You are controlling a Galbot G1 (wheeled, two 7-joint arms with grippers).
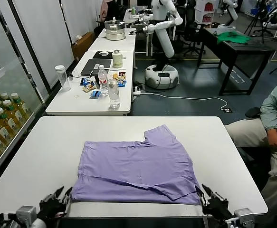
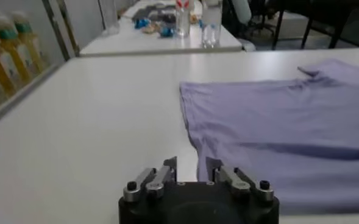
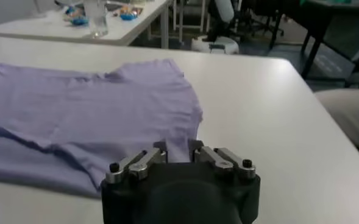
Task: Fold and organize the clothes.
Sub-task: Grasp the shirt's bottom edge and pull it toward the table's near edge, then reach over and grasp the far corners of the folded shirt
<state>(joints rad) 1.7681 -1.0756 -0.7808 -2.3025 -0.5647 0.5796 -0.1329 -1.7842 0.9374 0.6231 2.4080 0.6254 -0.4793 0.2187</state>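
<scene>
The clothes [image 1: 138, 168], a single lavender short-sleeved T-shirt, lie spread flat on the white worktop [image 1: 43, 147], with one sleeve reaching toward the far edge and a folded-over flap lying across the near right part. The shirt's near hem runs close to the worktop's front edge. The left pincer [image 1: 57, 198] sits low at that front edge, just outside the shirt's near left corner; in the left wrist view the left pincer [image 2: 191, 167] has its fingers [image 2: 167, 170] set a narrow gap apart with nothing between them, and the shirt's corner [image 2: 277, 128] starts just beyond the fingertips and off to one side. The right pincer [image 1: 208, 198] sits at the near right corner of the shirt; in the right wrist view the right pincer [image 3: 178, 149] also stands partly apart and grips nothing, its tips right at the cloth's edge [image 3: 94, 115], though whether they touch the fabric cannot be told. Beyond the worktop, a second table carries water bottles [image 1: 113, 92] and snack packets.
</scene>
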